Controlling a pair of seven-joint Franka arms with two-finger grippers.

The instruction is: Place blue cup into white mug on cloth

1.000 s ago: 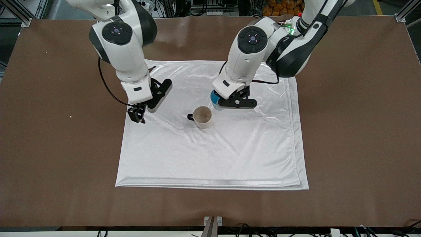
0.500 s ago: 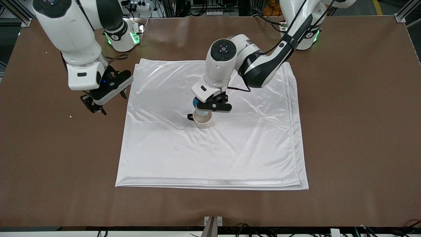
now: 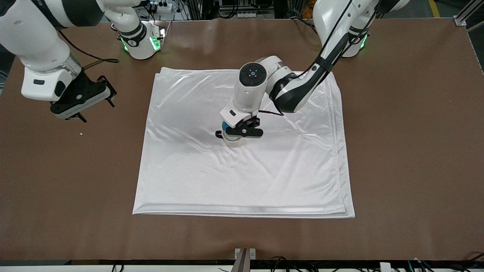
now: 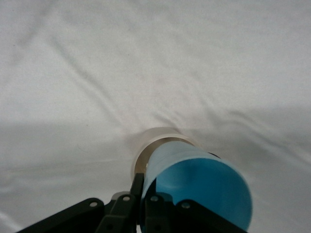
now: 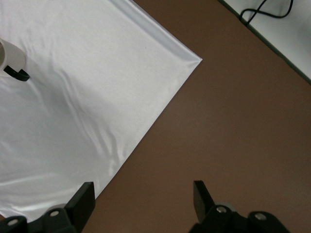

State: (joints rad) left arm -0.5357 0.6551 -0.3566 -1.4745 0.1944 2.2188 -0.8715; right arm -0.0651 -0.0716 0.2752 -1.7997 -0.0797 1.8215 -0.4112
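Since the earlier frames, your left arm has carried the blue cup [image 3: 225,126] from beside the white mug [image 3: 233,142] to right over it and lowered it, while your right arm has pulled away toward its own end of the surface [image 3: 397,158].

Front view: the left gripper [image 3: 236,130] sits low over the mug on the cloth [image 3: 245,181], fingers clamped on the cup's rim; only a sliver of blue shows under them, so the cup looks partly sunk into the mug. The right gripper [image 3: 75,113] waits over bare surface, off the cloth.

Left wrist view: the fingers [image 4: 138,191] pinch one wall of the cup [image 4: 199,189], mouth up, long axis near upright, the mug [image 4: 160,141] just below the fingertips. You should expect a light, stiff, smooth cup; a rim pinch suits it.

Right wrist view: the right gripper's fingers [image 5: 85,199] stand wide apart, holding nothing; the mug [image 5: 12,58] stands well clear of them.
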